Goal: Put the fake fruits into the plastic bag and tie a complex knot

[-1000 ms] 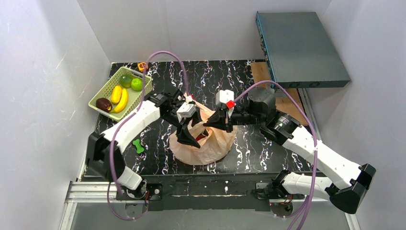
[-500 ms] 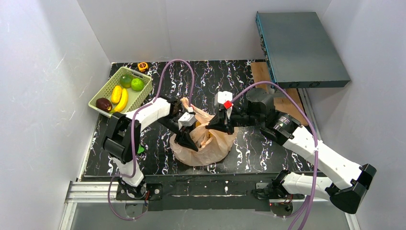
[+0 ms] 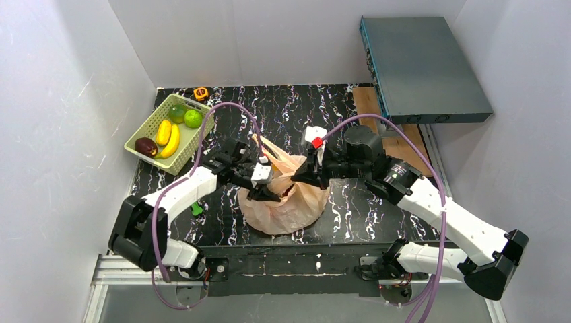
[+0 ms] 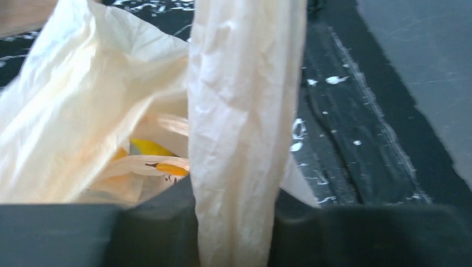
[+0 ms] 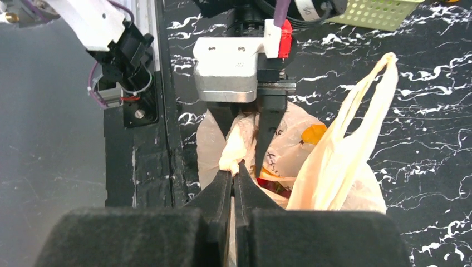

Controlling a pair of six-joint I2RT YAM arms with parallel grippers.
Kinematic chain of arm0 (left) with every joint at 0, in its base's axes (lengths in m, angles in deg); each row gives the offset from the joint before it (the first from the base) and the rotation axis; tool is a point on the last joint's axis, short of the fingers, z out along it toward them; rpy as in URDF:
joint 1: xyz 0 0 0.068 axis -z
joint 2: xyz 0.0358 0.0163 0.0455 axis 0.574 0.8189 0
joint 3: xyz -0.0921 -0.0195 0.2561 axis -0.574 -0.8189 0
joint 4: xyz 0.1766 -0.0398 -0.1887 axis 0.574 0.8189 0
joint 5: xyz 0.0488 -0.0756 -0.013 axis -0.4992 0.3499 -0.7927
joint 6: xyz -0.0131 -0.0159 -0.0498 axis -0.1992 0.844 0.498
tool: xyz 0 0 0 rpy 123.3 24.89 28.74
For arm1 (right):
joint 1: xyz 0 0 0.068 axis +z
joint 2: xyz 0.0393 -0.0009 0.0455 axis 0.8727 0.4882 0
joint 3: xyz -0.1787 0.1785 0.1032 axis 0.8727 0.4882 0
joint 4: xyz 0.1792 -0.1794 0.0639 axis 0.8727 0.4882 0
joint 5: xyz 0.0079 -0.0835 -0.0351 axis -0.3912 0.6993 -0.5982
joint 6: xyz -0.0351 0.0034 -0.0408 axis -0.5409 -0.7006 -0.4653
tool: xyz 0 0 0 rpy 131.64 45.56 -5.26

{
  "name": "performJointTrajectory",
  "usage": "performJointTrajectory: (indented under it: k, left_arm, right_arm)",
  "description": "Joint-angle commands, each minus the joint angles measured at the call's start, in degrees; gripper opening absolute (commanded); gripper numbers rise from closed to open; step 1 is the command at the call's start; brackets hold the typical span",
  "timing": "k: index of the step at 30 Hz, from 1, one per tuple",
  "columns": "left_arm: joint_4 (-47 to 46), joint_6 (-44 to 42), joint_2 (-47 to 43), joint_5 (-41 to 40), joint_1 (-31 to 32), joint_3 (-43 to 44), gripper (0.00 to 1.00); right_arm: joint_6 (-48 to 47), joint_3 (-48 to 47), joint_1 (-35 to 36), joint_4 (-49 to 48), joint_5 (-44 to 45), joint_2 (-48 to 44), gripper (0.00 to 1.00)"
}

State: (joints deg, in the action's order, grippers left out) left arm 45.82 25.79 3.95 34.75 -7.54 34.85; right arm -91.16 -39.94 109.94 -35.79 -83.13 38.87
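- Black marbled table [image 3: 377, 202] sits between white walls, with a grey box [image 3: 427, 64] overhanging its far right corner.
- Compared with half a second ago, the left arm lies lower and more stretched out, its elbow now down near the front left edge. The right arm has barely shifted.
- Plastic bag [image 3: 286, 202] stands at the table's middle, between the two claws.
- Left gripper [image 3: 259, 190] is at the bag's left side. Its jaws stand apart with a broad handle strip running between them; I cannot tell whether the pads press it.
- Right gripper [image 5: 234, 175] has its jaws almost together, pinching a twisted bit of the bag's handle.
- Second handle loop rises free on the far side, touching neither claw.
- Bare table lies right of the bag and behind it. A green basket [image 3: 145, 121] takes the far left corner.
- Some fake fruits [image 3: 172, 140] lie in the basket. Others show only as yellow, orange and red patches through the bag's mouth.
- Green bone toy [image 3: 196, 208] is half covered by the left arm.
- Left claw's own fingers are a dark blur in its wrist view.
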Motion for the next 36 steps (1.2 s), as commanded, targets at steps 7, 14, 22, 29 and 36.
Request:
performJointTrajectory:
  k: [7, 14, 22, 29, 36]
  left_arm:
    - [-4.0, 14.2, -16.0, -9.6, -1.1, 1.6, 0.71]
    - [7.5, 15.8, -20.8, -6.9, -2.4, 7.5, 0.76]
    - [10.3, 18.1, -16.6, -5.5, -1.6, 11.3, 0.74]
    - [0.9, 27.3, -19.9, -15.8, 2.7, 7.0, 0.66]
    - [-1.2, 31.5, -19.5, -19.9, 3.4, 6.5, 0.33]
  right_arm:
    - [1.1, 2.4, -0.3, -8.7, 0.0, -3.3, 0.01]
    - [-1.3, 3.2, -0.3, -10.1, -2.9, -3.4, 0.01]
    - [-3.1, 2.9, -0.3, -9.9, -4.2, -3.3, 0.01]
    - [-3.2, 2.2, -0.3, -10.7, -4.0, -2.4, 0.01]
    - [-2.4, 0.5, -0.3, -9.8, -4.6, -1.0, 0.01]
